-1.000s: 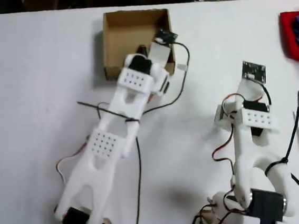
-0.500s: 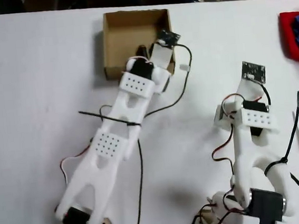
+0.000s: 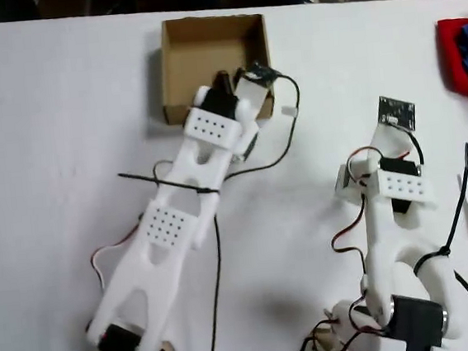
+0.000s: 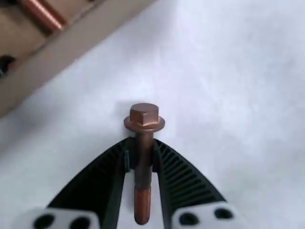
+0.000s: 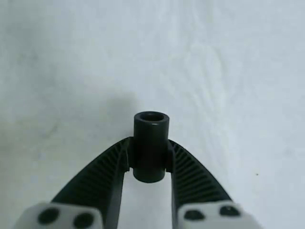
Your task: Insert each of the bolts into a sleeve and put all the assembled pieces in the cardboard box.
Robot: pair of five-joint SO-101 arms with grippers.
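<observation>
Cloth (image 3: 459, 48), red, well apart from cardboard box (image 3: 203, 56)

A copper-coloured hex-head bolt (image 4: 143, 125) is clamped by its shank in the left gripper (image 4: 142, 145), over the table beside the open cardboard box (image 3: 206, 58) (another copper piece (image 4: 44, 13) lies inside). A black hollow sleeve (image 5: 151, 143) is pinched in the right gripper (image 5: 150, 149).

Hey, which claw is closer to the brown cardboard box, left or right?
Left. The left claw, gripping a copper hex-head bolt, sits just outside a wall of the brown cardboard box. The right claw, holding a black cylindrical sleeve, is off to the side over white table.
</observation>
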